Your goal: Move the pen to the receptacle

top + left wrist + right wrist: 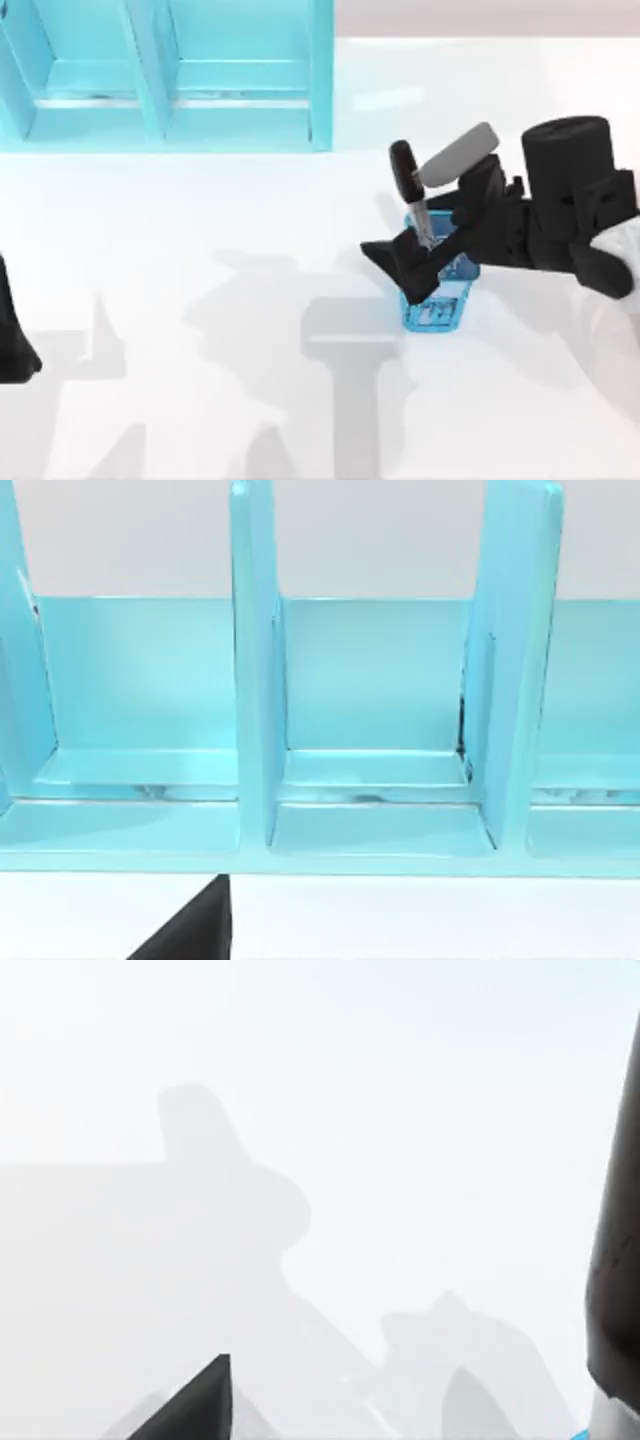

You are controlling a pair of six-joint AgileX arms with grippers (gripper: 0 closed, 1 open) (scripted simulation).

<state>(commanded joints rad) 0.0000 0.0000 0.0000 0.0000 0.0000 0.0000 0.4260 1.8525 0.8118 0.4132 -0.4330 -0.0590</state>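
Blue mesh cup (438,300), small and open at its top, is the landmark here; it stands on the white table (200,300) at the top view's right half. In the cup stands the pen (412,192), a slim marker with a thick glossy black cap and a thinner silver-grey barrel, leaning so that the cap points away from the cup toward the large turquoise shelf rack (170,75). The right gripper (425,250) reaches across the cup's mouth, and its dark fingers sit at the pen's barrel just above the rim. I cannot tell if the jaws are clenched on the barrel or released. The left gripper (12,345) is parked far from the cup, at the table's left edge; its jaw state I cannot tell either.

I judge the main risk is a lift with a poor hold: the barrel is thin and smooth, so it could slip and fall back or tip out of the cup. A second risk is the cup itself. It looks light, and the fingers are very near its rim, so a sideways pull could drag or topple it.

For room, the table between the cup and the rack is open, with nothing in the way. The rack's compartments are open at the front, with upright dividers (255,680) that a long pen could strike if it comes in tilted.
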